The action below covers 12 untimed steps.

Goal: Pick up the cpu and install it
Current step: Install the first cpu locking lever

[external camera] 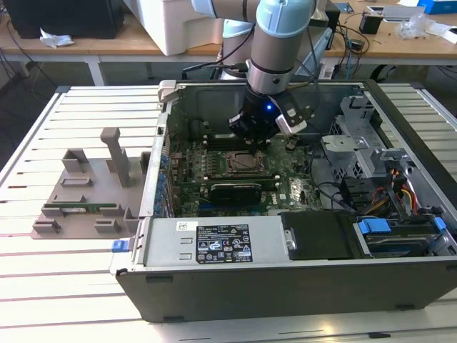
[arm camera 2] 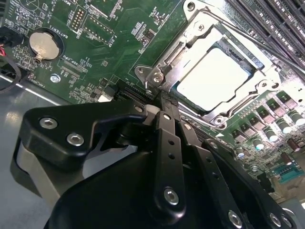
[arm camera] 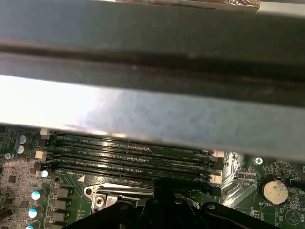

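Observation:
The cpu (arm camera 2: pixel 214 78) lies flat in the motherboard socket, its shiny silver top showing through the metal socket frame (arm camera 2: pixel 162 71). In the exterior view my gripper (external camera: pixel 253 130) hangs inside the open computer case, just above and behind the socket (external camera: pixel 239 161). In the second wrist view the black fingers (arm camera 2: pixel 164 124) converge to a tip beside the socket's corner, shut with nothing between them and apart from the cpu. The first wrist view shows the socket frame's edge (arm camera: pixel 119 191) just past the gripper body (arm camera: pixel 157 214).
Memory slots (arm camera: pixel 128 157) run behind the socket, and a coin battery (arm camera 2: pixel 44 45) sits on the board. The case wall (arm camera: pixel 152 109) rises close by. A grey parts holder (external camera: pixel 86 193) with a green memory stick (external camera: pixel 78 209) lies at the exterior view's left.

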Each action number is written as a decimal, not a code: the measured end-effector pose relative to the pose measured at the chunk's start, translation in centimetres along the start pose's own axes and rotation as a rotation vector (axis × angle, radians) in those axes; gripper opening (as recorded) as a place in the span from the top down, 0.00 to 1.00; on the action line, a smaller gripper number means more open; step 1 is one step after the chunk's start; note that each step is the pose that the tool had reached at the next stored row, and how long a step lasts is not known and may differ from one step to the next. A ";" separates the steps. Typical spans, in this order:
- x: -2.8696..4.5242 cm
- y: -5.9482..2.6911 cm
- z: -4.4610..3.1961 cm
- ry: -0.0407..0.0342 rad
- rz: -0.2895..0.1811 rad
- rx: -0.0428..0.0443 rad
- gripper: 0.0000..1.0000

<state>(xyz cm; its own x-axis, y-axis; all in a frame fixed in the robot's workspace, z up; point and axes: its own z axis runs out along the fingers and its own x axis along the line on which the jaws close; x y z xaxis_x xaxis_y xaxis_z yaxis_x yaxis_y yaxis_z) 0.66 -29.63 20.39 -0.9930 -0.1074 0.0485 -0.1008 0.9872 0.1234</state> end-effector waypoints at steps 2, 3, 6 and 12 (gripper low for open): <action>0.01 -0.01 0.00 0.0002 0.000 0.0003 0.89; 0.01 -0.04 0.01 0.0002 0.000 0.0003 0.89; 0.03 -0.23 0.07 0.0003 0.000 0.0003 0.89; -0.07 0.06 0.33 0.0015 0.000 0.0012 0.89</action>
<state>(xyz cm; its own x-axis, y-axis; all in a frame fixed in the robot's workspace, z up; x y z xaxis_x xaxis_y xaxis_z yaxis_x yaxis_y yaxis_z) 0.70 -29.53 20.07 -0.9930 -0.1074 0.0500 -0.1007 0.9874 0.1223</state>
